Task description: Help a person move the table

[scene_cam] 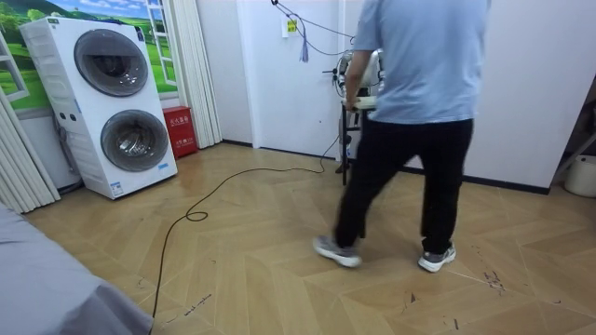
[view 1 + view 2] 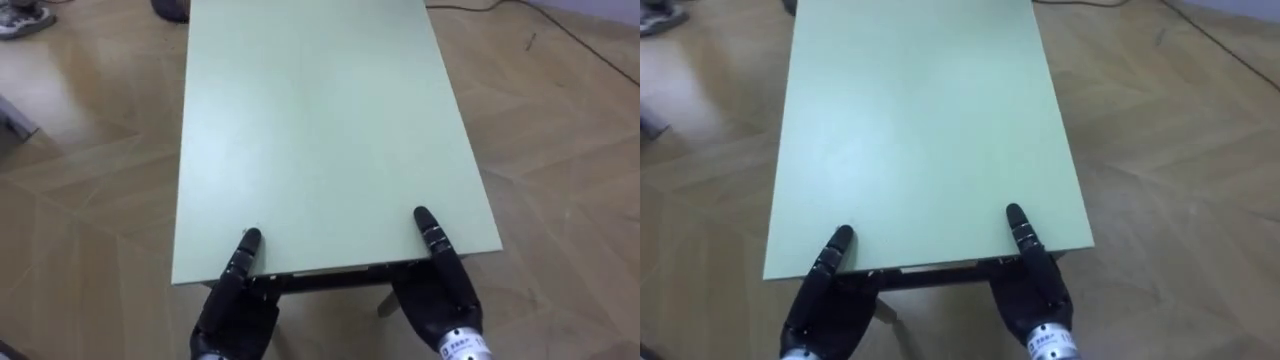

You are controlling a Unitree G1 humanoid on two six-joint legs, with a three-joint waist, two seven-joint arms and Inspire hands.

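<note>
Left eye view: the table (image 2: 320, 130), a pale green rectangular top, runs from 6 o'clock toward 12 o'clock and is bare. The left robot hand (image 2: 235, 305) meets its near edge at 7 o'clock and the right robot hand (image 2: 440, 295) meets it at 5 o'clock. Each reaches over the edge onto the top, with the rest of it below the board, so whether either grip is closed cannot be told. Around the table lies a chevron-pattern wooden floor (image 2: 560, 150), with a person's shoe (image 2: 22, 18) at 10 o'clock. Right eye view: a dark frame (image 2: 930, 272) shows under the near edge, between the two hands. Room view: a person (image 1: 419, 65) in a light blue shirt and dark trousers stands mid-stride at 2 o'clock, back to the camera, covering most of the robot. A pale edge shows at the person's waist, just beside one hand; whether that is the table cannot be told. Containers: two stacked drum machines (image 1: 116, 102) at 10 o'clock, doors closed, contents not discernible. A red box (image 1: 179, 130) stands just beside them, and a pale tub (image 1: 582, 175) stands at 3 o'clock, its contents not visible. Pale curtains (image 1: 191, 74) hang at 11 o'clock, and a grey cover (image 1: 47, 288) lies at 8 o'clock.
</note>
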